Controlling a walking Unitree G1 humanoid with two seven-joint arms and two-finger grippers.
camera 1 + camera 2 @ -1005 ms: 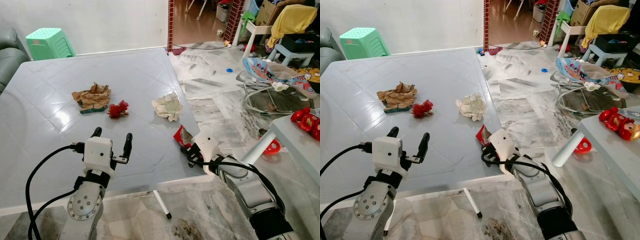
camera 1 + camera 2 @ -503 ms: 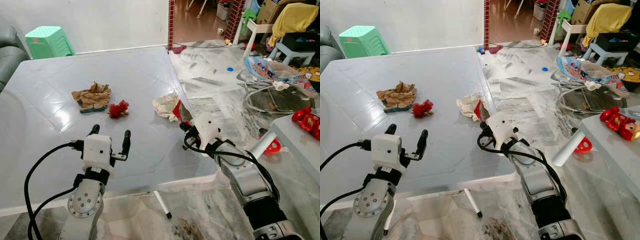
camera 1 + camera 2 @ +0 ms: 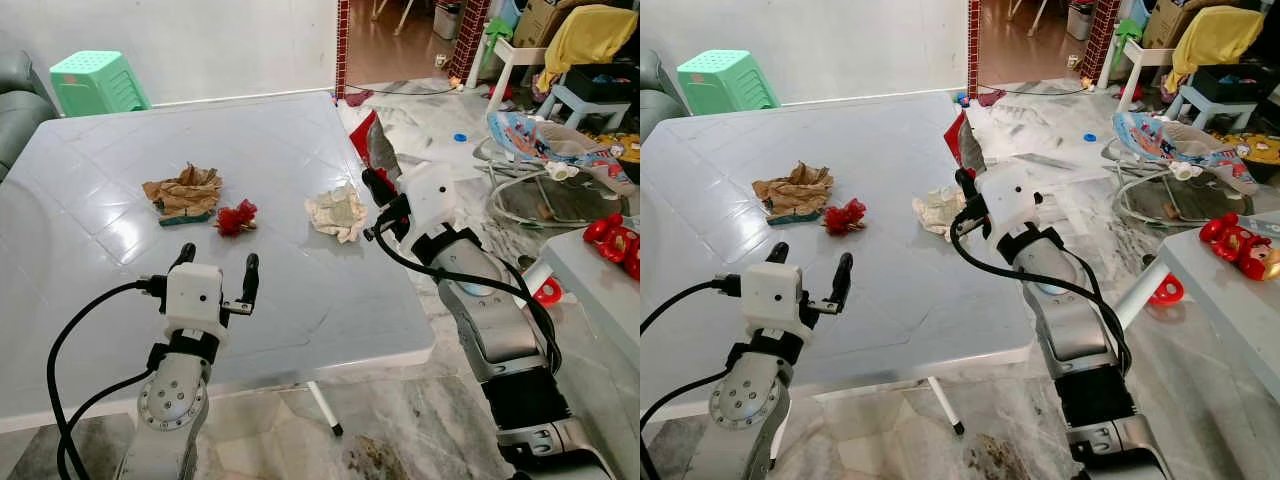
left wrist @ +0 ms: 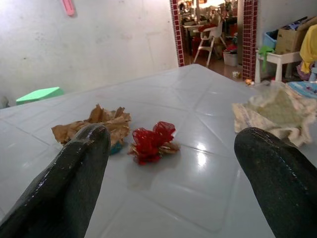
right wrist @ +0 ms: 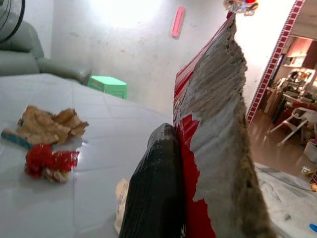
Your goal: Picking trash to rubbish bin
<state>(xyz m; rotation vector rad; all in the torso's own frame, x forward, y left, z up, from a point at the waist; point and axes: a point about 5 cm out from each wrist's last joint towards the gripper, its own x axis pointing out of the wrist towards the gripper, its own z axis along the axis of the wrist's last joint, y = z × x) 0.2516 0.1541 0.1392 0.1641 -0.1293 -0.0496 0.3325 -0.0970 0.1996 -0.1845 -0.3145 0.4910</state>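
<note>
Grey table point(image 3: 90, 330): right gripper point(image 3: 372, 180) pinches stiff, light red card point(image 3: 366, 135) at its lower edge; left gripper point(image 3: 215, 275) gapes, trash at 12 o'clock.

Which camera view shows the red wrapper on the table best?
The left wrist view: the red wrapper lies close, sharp and unblocked between the left tool's fingers. Both eye views show it small beside the brown paper. The right wrist view shows it small and far.

I see green stool point(image 3: 97, 85) beyond bench point(image 3: 80, 300) far corner, grey sofa point(image 3: 18, 98) beside it. Baby bouncer point(image 3: 548, 150) on marble floor point(image 3: 440, 210) at right; yellow cloth point(image 3: 590, 35) behind.
</note>
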